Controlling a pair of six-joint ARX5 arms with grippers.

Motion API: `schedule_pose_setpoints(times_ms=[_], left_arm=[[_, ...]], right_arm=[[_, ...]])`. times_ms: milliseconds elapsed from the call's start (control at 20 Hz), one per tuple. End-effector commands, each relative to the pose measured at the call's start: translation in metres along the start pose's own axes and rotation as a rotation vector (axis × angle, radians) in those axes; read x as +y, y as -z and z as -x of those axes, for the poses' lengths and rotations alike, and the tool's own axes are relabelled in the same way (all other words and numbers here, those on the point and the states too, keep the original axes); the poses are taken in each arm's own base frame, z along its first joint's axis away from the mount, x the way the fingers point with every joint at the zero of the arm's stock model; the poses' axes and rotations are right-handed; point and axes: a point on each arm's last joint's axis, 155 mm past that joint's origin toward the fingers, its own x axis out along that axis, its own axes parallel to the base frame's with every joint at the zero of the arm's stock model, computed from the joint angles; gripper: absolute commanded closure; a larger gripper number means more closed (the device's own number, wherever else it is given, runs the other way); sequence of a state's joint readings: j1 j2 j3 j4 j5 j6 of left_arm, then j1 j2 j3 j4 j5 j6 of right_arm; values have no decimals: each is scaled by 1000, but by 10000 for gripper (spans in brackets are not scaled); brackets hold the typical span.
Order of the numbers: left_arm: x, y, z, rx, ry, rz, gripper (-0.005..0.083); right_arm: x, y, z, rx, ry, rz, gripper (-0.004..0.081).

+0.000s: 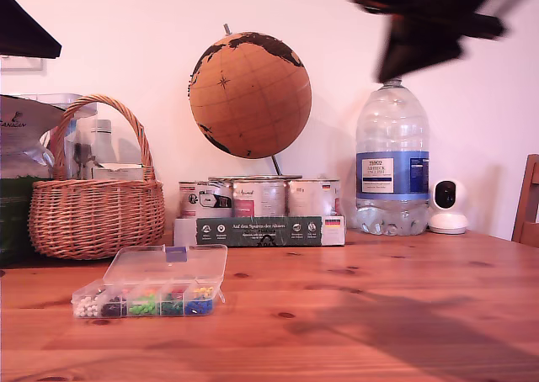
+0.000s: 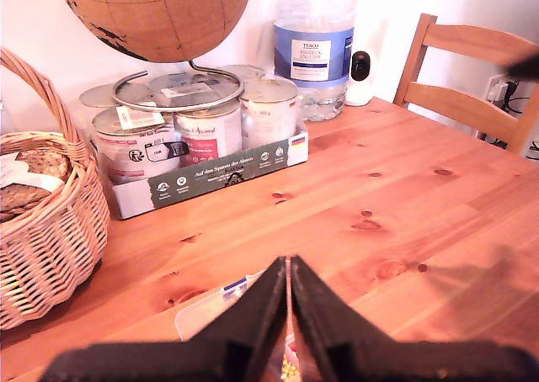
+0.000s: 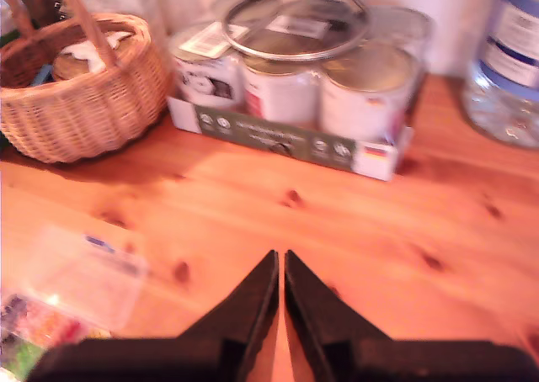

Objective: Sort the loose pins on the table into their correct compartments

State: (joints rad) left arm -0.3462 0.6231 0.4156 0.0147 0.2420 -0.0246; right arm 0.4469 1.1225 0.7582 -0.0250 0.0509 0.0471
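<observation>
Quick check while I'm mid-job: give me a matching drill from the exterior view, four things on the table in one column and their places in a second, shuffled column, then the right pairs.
Things:
1. basket
2. organizer box
3. water bottle
4. globe

Places (exterior view):
A. above the tins, at the back of the table
B. far left, behind the box
C. front left, lid open
D. right of the tins, beside the white camera

Pairs: 1-B, 2-C, 3-D, 4-A
</observation>
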Motion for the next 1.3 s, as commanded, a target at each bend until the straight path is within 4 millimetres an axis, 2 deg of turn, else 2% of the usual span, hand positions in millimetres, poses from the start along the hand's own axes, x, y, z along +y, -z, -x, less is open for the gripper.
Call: schedule_pose_setpoints(times_ms=[0, 150, 350, 550, 700, 850, 1250], left_arm=[[0, 8, -1, 12, 3, 9, 797], [-1, 14, 0, 39, 9, 24, 797], [-15, 21, 5, 66, 71, 39, 797], [-22, 21, 19, 65, 92, 45, 797], [-23, 27, 27, 86, 90, 52, 797], [-23, 38, 29, 131, 88, 65, 797], [-24, 73, 36, 270, 83, 106, 797]], right_arm=[[-5, 10, 14, -34, -1, -5, 783], [-10, 24, 40, -83, 2, -10, 783], [-8, 18, 79, -192, -10, 8, 783], [-5, 26, 104, -186, -22, 11, 783], [-5, 34, 114, -168, -25, 12, 783], [-6, 47, 114, -120, -23, 13, 783], [-8, 97, 113, 79, -17, 18, 783]])
